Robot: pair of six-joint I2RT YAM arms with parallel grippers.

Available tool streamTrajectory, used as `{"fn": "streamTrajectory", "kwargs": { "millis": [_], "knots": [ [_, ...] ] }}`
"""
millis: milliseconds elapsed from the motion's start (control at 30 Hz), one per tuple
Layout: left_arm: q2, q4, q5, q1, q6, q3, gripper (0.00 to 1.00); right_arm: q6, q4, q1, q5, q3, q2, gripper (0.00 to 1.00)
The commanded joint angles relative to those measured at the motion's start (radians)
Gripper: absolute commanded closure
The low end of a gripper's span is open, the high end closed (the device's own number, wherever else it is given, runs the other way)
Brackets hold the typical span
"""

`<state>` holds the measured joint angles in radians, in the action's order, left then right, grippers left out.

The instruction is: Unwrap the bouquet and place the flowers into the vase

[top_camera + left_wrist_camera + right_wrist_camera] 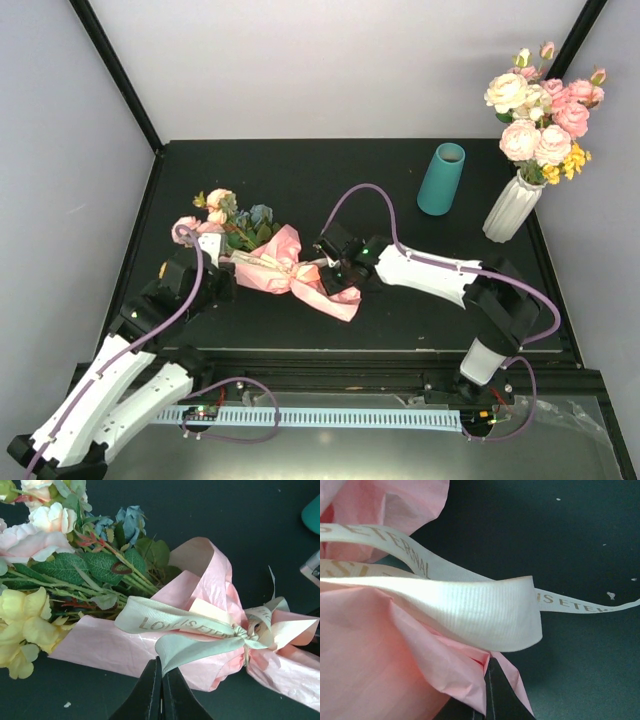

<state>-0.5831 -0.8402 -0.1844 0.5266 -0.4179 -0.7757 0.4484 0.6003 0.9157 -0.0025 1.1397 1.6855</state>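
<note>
Jaws on our left gripper are pressed together, tips touching the lower edge of a ribbon loop; we cannot tell whether the loop is caught. Our right gripper is closed too, seemingly nipping a fold of paper. The bouquet lies flat, well apart from the vase, blooms pointing away from it, not yet untied. To free it well, we judge we should take a loose tail rather than paper and draw it straight out from the knot, pinning the wrap on the side away from the vase. Only the left wrist shows knot and flowers clearly; the right wrist shows a free tail closest; only the top view shows the vase whole.
</note>
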Motion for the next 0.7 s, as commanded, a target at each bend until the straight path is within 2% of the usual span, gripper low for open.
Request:
{"fn": "streamTrajectory", "kwargs": {
  "millis": [0, 133, 233, 333, 367, 433, 533, 600, 667],
  "knots": [
    [0.013, -0.039, -0.116, -0.036, -0.024, -0.104, 0.98, 0.017, 0.156, -0.061, 0.137, -0.055, 0.005, 0.99],
    [0.002, -0.093, -0.094, -0.051, -0.103, -0.151, 0.98, 0.011, 0.166, -0.100, 0.148, -0.054, -0.013, 0.98],
    [0.002, -0.082, 0.071, -0.050, -0.158, -0.143, 0.98, -0.024, 0.141, -0.101, 0.093, -0.046, -0.042, 0.98],
    [0.020, -0.034, 0.257, -0.050, -0.199, -0.052, 0.98, -0.069, 0.089, -0.101, -0.036, -0.060, -0.101, 0.99],
    [0.026, -0.009, 0.312, -0.050, -0.223, -0.010, 0.97, -0.085, 0.079, -0.100, -0.090, -0.064, -0.118, 0.98],
    [0.031, 0.062, 0.425, -0.050, -0.251, 0.086, 0.87, -0.123, 0.071, -0.097, -0.202, -0.076, -0.146, 0.95],
    [0.019, 0.096, 0.466, -0.049, -0.285, 0.133, 0.85, -0.167, 0.099, -0.087, -0.294, -0.087, -0.181, 0.77],
    [0.023, 0.088, 0.436, -0.050, -0.300, 0.132, 0.87, -0.181, 0.135, -0.086, -0.301, -0.092, -0.206, 0.63],
    [0.025, 0.078, 0.424, -0.049, -0.325, 0.133, 0.87, -0.193, 0.179, -0.087, -0.294, -0.082, -0.227, 0.53]
  ]
}}
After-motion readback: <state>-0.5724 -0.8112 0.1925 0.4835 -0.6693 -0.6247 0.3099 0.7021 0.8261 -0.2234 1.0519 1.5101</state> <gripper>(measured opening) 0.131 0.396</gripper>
